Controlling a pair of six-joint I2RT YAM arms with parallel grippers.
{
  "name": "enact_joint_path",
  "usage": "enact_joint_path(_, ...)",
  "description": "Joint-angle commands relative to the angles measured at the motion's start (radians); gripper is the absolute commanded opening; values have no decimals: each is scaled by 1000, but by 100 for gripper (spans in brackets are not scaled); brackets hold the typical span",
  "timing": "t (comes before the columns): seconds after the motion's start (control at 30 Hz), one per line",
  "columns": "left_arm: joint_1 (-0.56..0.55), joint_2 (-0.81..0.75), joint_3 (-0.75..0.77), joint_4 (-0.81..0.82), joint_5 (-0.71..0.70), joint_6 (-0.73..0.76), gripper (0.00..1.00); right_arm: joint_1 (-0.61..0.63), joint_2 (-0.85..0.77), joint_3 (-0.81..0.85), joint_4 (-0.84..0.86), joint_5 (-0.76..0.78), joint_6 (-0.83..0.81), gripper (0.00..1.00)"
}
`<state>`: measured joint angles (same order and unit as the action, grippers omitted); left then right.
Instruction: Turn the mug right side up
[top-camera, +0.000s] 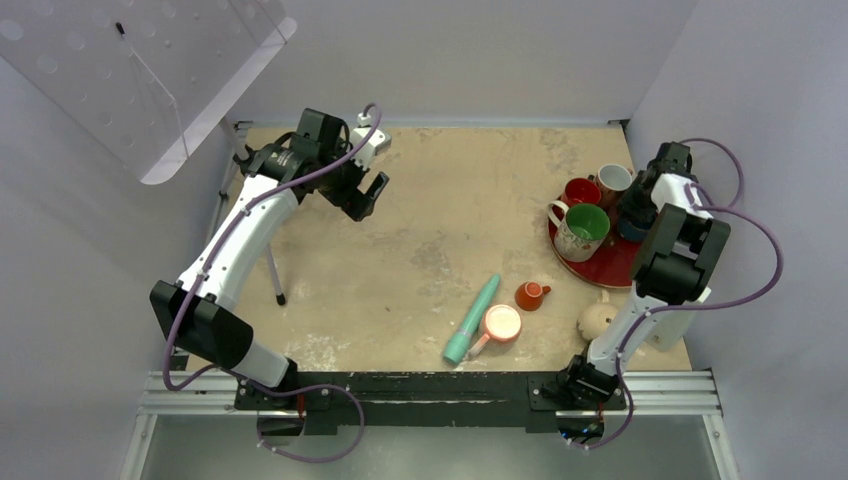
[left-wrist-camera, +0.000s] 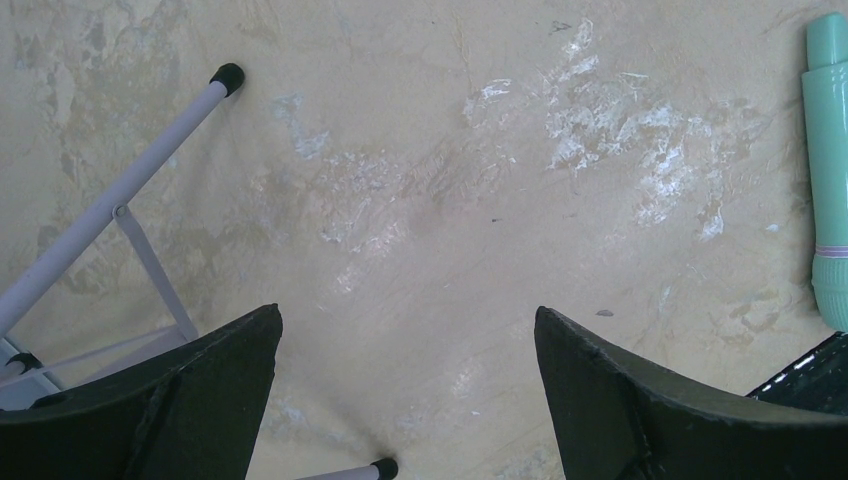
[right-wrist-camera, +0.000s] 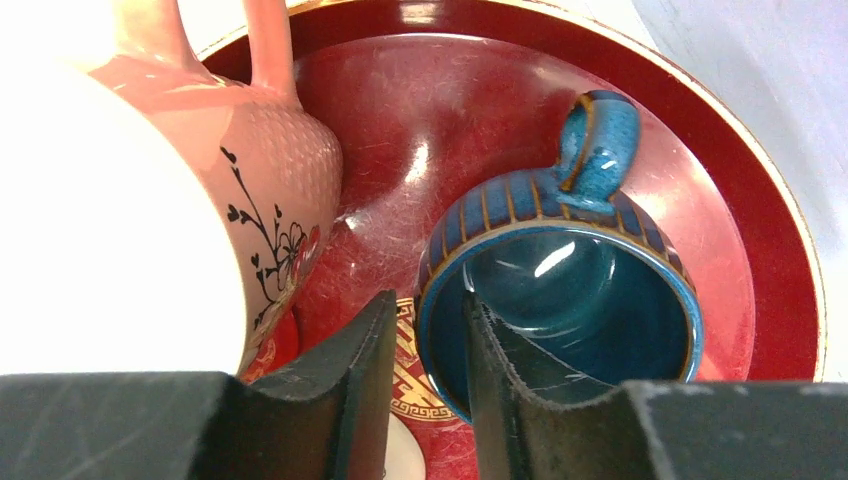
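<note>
We see the blue mug (top-camera: 597, 320) sitting on the red plate, at the right gripper's fingers. The right gripper (right-wrist-camera: 428, 300) stands narrowly parted astride the rim of that mug, one finger inside and one outside. The left gripper (left-wrist-camera: 405, 312) hangs wide apart above the table, holding nothing.

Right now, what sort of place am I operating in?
Probably a lab test cell: plain grey walls box in a worn tan tabletop, an aluminium rail edges it, and a clear perforated panel hangs far left.
</note>
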<state>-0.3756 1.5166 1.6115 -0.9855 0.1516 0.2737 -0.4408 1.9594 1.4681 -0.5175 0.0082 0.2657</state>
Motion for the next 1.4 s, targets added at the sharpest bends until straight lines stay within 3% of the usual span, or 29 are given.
enact_joint_path(0.0,4,2,18,20,-9,15,100,-10,-29,28,20,4,-18,35)
enact_joint_path(0.3,3,8,13,17,3,15,100,-7,-210,14,-10,4,-38,39)
enact_joint_path(0.43,4,16,16,18,0,15,100,-13,-284,-80,22,-32,-16,39)
enact_joint_path(0.5,4,18,18,18,2,12,100,-20,-316,-172,70,-60,25,33)
enact_joint_path(0.6,4,14,18,15,3,10,100,-30,-349,-300,153,-34,85,0)
enact_joint_path(0.77,4,9,10,17,-6,11,100,-38,-367,-391,208,67,139,0)
enact_joint_path(1.0,6,7,9,18,-11,9,100,-40,-310,-389,250,212,185,0)
enact_joint_path(1.37,10,13,19,19,-55,18,100,-39,-138,-229,270,192,187,0)
